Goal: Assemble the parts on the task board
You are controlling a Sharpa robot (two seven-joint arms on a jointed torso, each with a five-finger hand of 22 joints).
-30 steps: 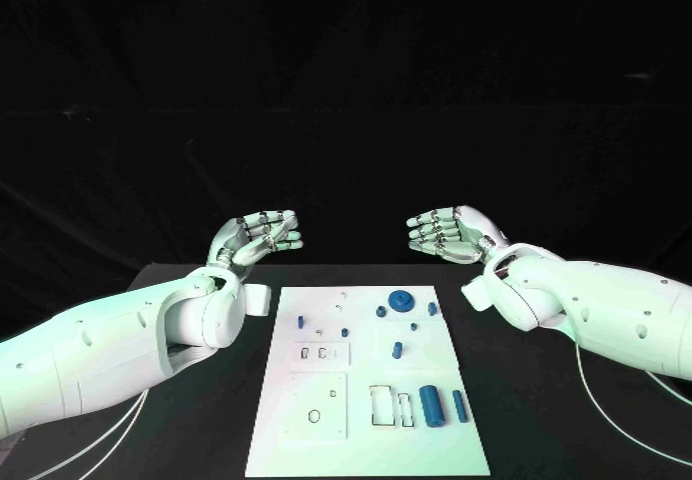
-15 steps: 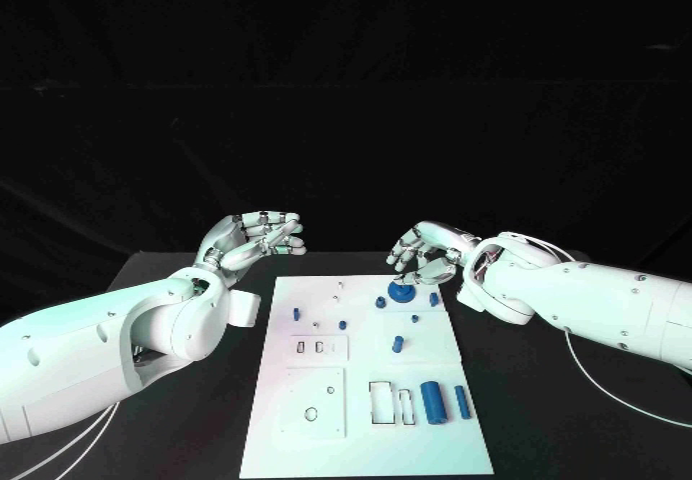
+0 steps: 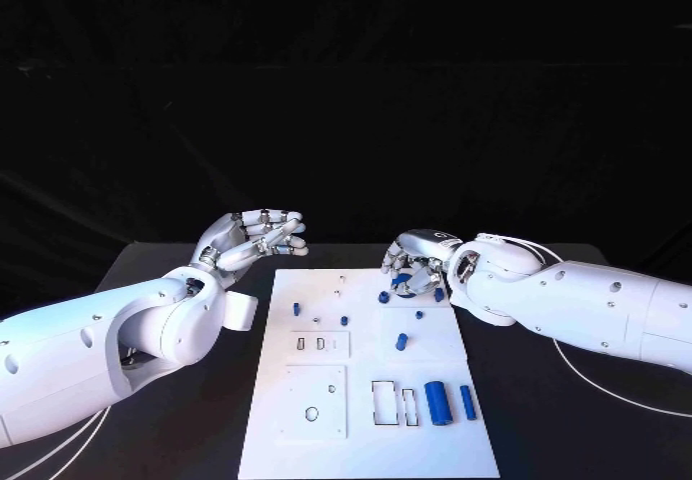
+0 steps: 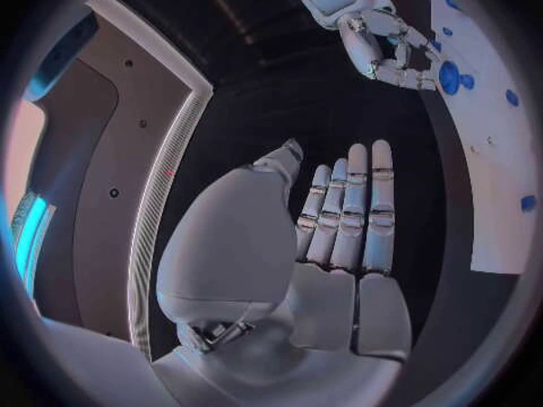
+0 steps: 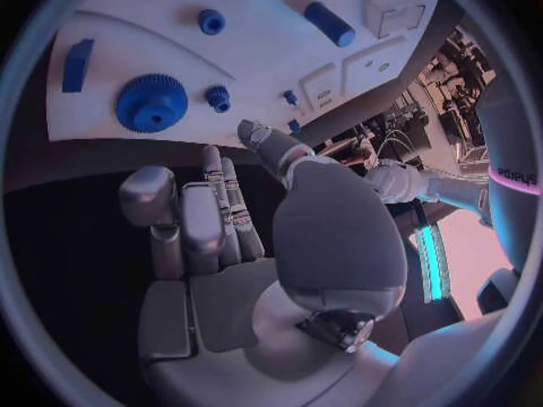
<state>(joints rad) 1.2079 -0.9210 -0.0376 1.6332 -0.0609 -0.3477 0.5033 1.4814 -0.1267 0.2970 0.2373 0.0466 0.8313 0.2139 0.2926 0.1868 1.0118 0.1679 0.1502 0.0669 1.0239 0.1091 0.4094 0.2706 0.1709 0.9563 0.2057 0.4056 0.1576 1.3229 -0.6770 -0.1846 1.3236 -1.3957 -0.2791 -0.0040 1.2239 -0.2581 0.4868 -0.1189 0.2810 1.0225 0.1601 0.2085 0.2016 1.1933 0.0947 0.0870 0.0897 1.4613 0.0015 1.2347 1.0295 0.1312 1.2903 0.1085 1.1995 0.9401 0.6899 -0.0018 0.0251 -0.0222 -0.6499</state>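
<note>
So this looked like the reach-in stage to me; the right hand (image 3: 415, 268) hung over the far end of the task board (image 3: 310, 455), right above the blue gear (image 5: 152, 102), with fingers loosely curled and nothing in them that I could see; I'd call it closing, not holding yet. The left hand (image 3: 257, 238) was held up off the tabletop (image 3: 188, 440) beyond the board's far left corner, fingers bent, also holding nothing. The rest of the blue parts sat on the board: a short cylinder (image 3: 400, 342) mid-board and two longer cylinders (image 3: 437, 402) near the near-right end, beside an empty rectangular slot (image 3: 382, 402). My guess for the next move: lower onto the gear, close the fingers round its rim, lift it straight; it's small and toothed, so a sloppy pinch could tip it. The head view hid the gear under the hand; the right wrist view showed it plainly, apart from the fingertips, plus small pegs (image 5: 212, 21) nearby. The left wrist view showed its own fingers straight-ish and bare, with the right hand reaching the gear in the distance.
</note>
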